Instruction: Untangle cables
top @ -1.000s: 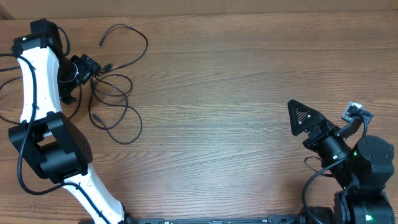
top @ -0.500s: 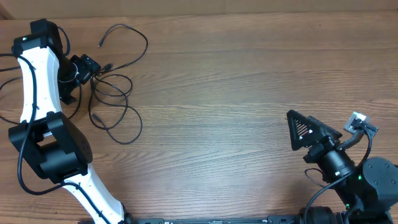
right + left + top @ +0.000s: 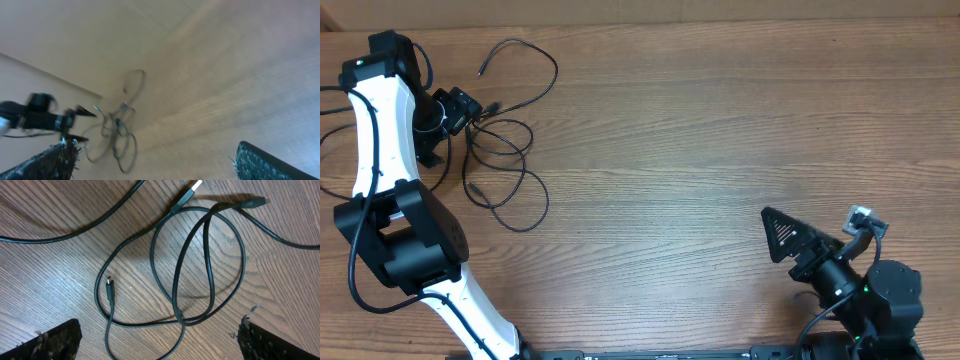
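Looks to me like this is the approach step, nothing grabbed yet. The left tool (image 3: 157,325) has its fingers spread wide and empty, and it hangs right over the cables (image 3: 498,150). They lie on the table (image 3: 700,130) directly below and just ahead of it. From its wrist view, a couple of big loops cross each other between the two fingers. There's a small plug (image 3: 109,286) just inside the left-hand finger and a silver-tipped plug (image 3: 192,190) further out ahead.

The right tool (image 3: 820,228) is also wide open with nothing in it, and the whole tangle is well away from it, off on the far side. Its own view is pretty blurry, so you only get the pile as a dark squiggle in the distance.

My guess for the next move is to pick one loose end, probably that small plug since it sits free of the crossings. The left tool would drop straight down, pinch it, and drag that cord out from the loops. The cords are thin and flat on the wood, so the fingers need to get right down to the surface. The right tool will likely have to come across and pin the rest, or the whole bundle just slides along.
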Motion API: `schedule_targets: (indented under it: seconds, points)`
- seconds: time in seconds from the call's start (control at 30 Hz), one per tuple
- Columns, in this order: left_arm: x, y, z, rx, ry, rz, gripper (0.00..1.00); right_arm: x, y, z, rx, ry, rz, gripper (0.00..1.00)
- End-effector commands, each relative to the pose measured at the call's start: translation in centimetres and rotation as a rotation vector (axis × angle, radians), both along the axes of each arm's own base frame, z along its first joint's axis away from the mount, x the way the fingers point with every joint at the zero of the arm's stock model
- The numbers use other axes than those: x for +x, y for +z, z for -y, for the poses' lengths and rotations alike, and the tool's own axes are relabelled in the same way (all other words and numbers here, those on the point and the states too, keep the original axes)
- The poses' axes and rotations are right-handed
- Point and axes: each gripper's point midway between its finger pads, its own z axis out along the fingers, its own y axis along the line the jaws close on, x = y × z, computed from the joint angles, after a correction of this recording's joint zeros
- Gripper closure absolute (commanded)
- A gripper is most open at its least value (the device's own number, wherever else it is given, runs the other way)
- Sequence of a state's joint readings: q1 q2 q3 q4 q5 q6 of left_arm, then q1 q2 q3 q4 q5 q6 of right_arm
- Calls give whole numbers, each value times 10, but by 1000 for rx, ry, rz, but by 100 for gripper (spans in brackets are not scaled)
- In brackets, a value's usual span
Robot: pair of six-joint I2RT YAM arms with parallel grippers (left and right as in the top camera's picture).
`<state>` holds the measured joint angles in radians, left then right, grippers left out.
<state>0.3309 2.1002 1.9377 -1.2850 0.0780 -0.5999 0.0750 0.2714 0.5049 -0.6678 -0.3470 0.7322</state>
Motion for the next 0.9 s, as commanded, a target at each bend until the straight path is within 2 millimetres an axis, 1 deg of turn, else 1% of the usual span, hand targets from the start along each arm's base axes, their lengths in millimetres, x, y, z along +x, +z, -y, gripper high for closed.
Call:
schedule_targets:
  seconds: [0.0,0.07,0.13,0.8,0.87]
  points:
    - [0,-3,0,6,-4,-7,1,-6,-5,0,-5,-1,-25,0]
    - [0,-3,0,6,-4,-7,0,-10,-12,1,-8,-1,-54,0]
    - [0,-3,0,6,-4,-7,1,-14,-13,1,-8,0,-60,0]
    - [0,-3,0,6,-4,-7,1,-28,11,2,5,0,90,0]
    - [0,-3,0,6,-4,-7,0,-30,9,2,5,0,101,0]
